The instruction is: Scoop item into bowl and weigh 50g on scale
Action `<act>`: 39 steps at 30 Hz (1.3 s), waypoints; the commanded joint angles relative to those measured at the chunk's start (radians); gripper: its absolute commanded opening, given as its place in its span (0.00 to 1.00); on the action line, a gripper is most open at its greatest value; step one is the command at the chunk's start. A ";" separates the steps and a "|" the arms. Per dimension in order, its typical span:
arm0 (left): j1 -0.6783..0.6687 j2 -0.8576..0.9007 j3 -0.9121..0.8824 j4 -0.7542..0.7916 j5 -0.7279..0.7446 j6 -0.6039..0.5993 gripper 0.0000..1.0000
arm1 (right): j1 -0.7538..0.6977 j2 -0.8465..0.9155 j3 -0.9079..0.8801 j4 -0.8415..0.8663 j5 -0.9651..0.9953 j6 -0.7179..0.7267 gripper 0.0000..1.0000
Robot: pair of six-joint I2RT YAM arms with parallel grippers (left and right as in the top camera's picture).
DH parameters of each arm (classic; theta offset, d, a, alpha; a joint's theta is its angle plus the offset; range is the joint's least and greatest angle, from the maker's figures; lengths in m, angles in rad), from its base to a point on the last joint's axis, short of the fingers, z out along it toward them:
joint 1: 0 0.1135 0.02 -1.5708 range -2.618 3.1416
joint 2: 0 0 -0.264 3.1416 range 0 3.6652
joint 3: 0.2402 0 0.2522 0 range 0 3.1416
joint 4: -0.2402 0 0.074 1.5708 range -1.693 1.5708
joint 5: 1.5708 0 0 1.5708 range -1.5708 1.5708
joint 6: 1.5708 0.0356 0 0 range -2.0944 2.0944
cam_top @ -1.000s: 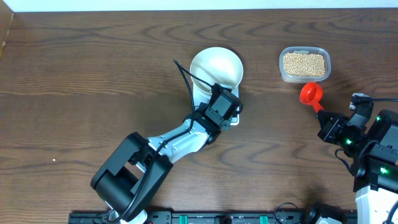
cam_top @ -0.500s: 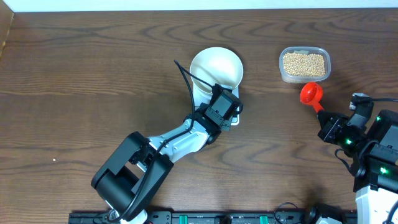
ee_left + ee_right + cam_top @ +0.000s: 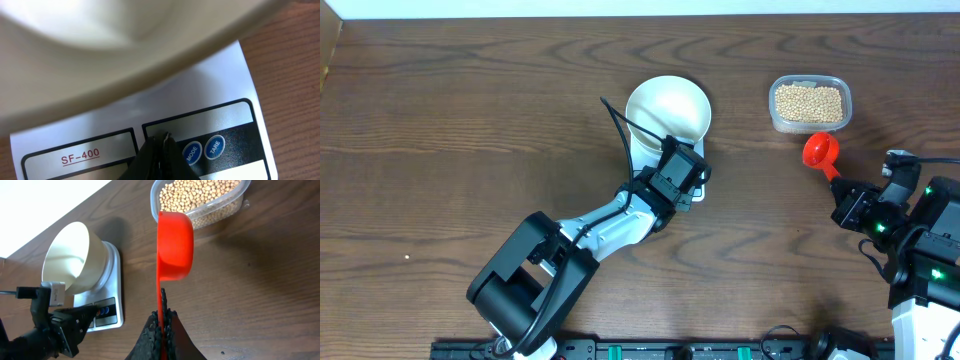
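From above: one bowl [image 3: 667, 108] sits on one scale [image 3: 640, 153], which is mostly hidden beneath it and the left gripper [image 3: 688, 186]; there is also one tub [image 3: 809, 125] of uncountable beans [image 3: 809, 102] and one red scoop [image 3: 819, 151]. Left wrist: the bowl is blurred and cropped, and the gripper's fingers are pinched together, touching the scale's front beside two buttons [image 3: 215, 146]. Right wrist: the right gripper [image 3: 161, 317] is clamped on the scoop's handle, near the tub.

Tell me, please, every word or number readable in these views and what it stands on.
"SF-400": red, underlined, on the scale front panel.
"MODE": its left round blue button.
"TARE": its right round blue button.
The display: no digits on the visible part.
Other views: the scale's print is too small to read; the red scoop bears none.
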State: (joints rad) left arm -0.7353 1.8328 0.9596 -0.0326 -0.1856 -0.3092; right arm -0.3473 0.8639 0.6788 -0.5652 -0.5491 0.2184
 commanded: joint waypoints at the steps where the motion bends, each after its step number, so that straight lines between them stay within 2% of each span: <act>1: -0.001 0.045 -0.007 -0.017 0.021 0.013 0.07 | 0.002 0.000 0.015 -0.004 -0.003 -0.018 0.01; 27: -0.027 0.045 -0.007 -0.034 0.019 0.013 0.07 | 0.002 0.000 0.015 -0.005 -0.003 -0.018 0.01; 39: -0.006 0.056 -0.007 -0.034 -0.036 0.004 0.07 | 0.002 0.000 0.015 -0.007 -0.003 -0.018 0.01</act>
State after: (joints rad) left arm -0.7597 1.8366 0.9615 -0.0452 -0.2096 -0.3092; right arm -0.3473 0.8639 0.6788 -0.5694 -0.5491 0.2184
